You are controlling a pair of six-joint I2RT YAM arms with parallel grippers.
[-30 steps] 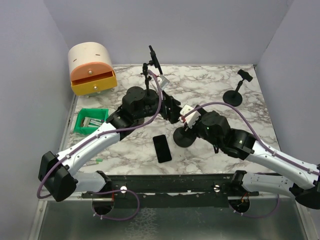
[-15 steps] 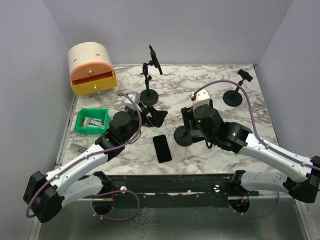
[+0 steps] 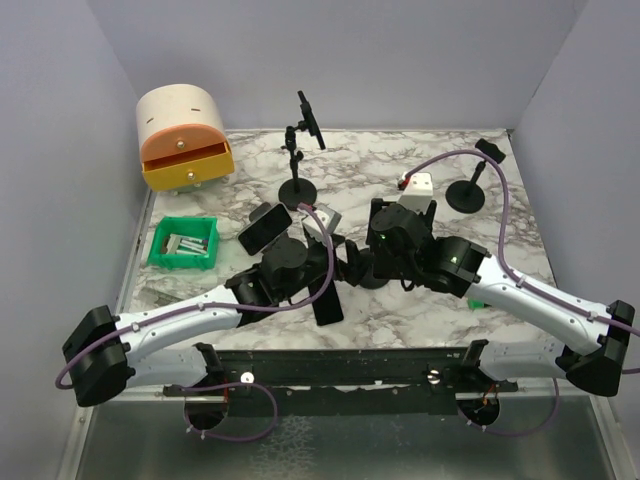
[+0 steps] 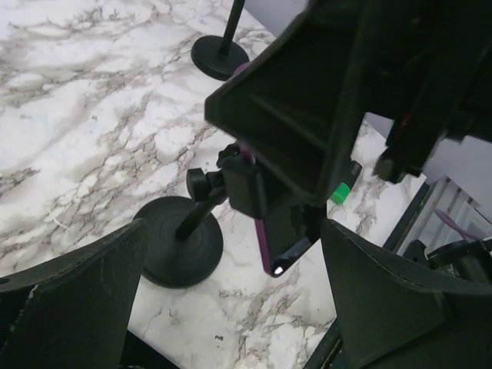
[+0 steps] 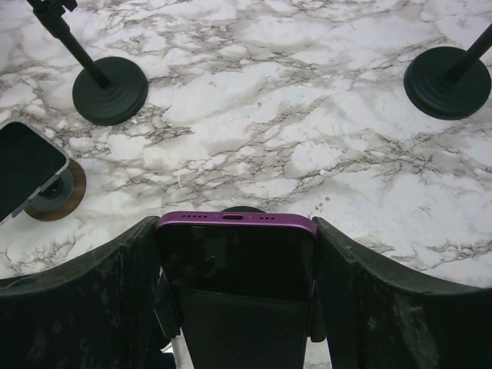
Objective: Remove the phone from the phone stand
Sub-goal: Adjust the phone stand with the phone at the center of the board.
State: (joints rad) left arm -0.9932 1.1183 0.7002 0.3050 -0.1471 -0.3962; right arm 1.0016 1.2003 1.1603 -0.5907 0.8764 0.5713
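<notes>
The right gripper (image 5: 235, 231) has its two black fingers set against the side edges of the purple-cased smartphone (image 5: 236, 257), and seems to be clamped on it. The phone is held in the clamp of a black round-based phone stand (image 4: 181, 241), near the middle of the worktop's near edge. The left gripper (image 4: 234, 257) hangs wide and empty just beside the stand. The phone is likely rigid, fairly light, glass-faced and slick, so the case edges offer the best purchase. The light stand may lift with it unless its stem is steadied.
</notes>
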